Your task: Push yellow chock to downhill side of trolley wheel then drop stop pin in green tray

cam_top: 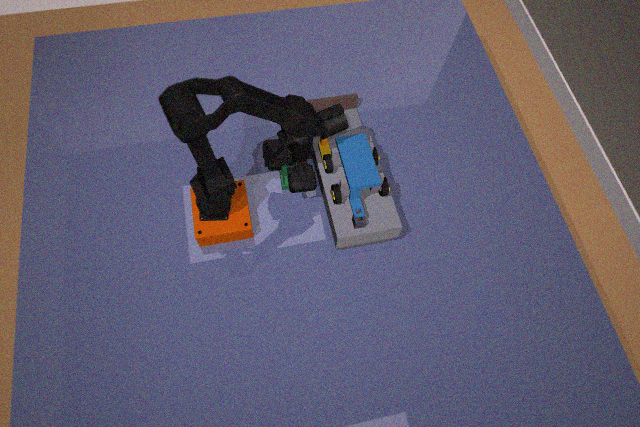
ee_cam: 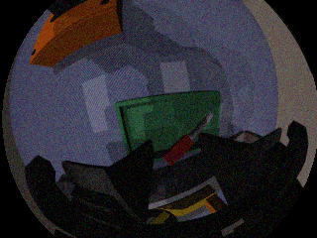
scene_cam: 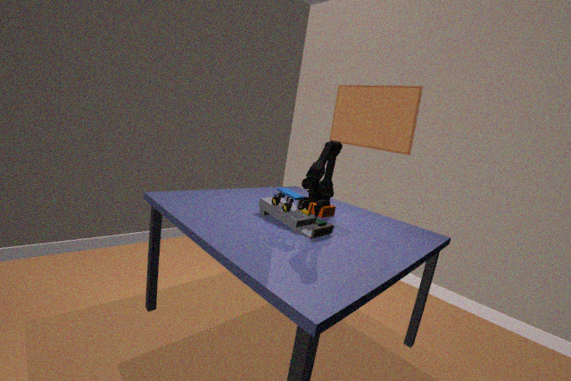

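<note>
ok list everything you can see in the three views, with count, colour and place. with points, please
trolley (cam_top: 357, 161) (scene_cam: 290, 193): one, blue top, on the ramp
ramp (cam_top: 368, 228) (scene_cam: 281, 213): one, grey, on the table
chock (cam_top: 324, 146): one, yellow and orange, on the ramp by a trolley wheel
stop pin (ee_cam: 179, 150): one, red head, at the green tray
green tray (ee_cam: 163, 124): one, beside the ramp
table (cam_top: 206, 334) (scene_cam: 285, 270): one, blue top, dark legs
board (scene_cam: 376, 119): one, tan, on the wall
base plate (cam_top: 240, 226): one, orange, under the arm
arm (cam_top: 253, 100) (scene_cam: 318, 171): one, black, above the table
gripper (ee_cam: 176, 141): one, black, above the tray, open
</note>
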Controlling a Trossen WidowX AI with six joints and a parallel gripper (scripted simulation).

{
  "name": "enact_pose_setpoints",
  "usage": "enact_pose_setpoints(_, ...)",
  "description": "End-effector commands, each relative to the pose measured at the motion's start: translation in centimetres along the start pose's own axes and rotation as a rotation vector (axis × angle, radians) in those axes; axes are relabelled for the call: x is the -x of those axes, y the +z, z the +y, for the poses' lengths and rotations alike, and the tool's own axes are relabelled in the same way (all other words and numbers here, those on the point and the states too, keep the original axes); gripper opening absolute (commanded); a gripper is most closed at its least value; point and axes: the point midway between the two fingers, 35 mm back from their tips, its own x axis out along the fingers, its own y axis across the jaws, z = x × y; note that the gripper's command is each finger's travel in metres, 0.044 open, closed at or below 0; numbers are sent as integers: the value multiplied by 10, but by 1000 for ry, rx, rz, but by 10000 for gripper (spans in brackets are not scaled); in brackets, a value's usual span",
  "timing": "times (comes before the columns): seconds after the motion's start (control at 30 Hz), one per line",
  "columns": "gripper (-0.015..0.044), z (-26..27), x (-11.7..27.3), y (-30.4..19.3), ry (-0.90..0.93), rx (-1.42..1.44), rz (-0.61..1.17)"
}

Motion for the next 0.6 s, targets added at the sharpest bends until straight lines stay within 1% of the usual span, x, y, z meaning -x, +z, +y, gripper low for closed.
enact_pose_setpoints(0.0, 295, 0, 0, 0, 0, 0, 0)
enact_pose_setpoints(0.07, 340, 0, 0, 0, 0, 0, 0)
enact_pose_setpoints(0.23, 340, 0, 1, 0, 0, 0, 0)
enact_pose_setpoints(0.37, 340, -2, 18, 2, -3, 3, -5)
enact_pose_setpoints(0.5, 440, -3, 29, 4, -3, 3, -6)
enact_pose_setpoints(0.57, 440, -3, 34, 4, -3, 3, -6)
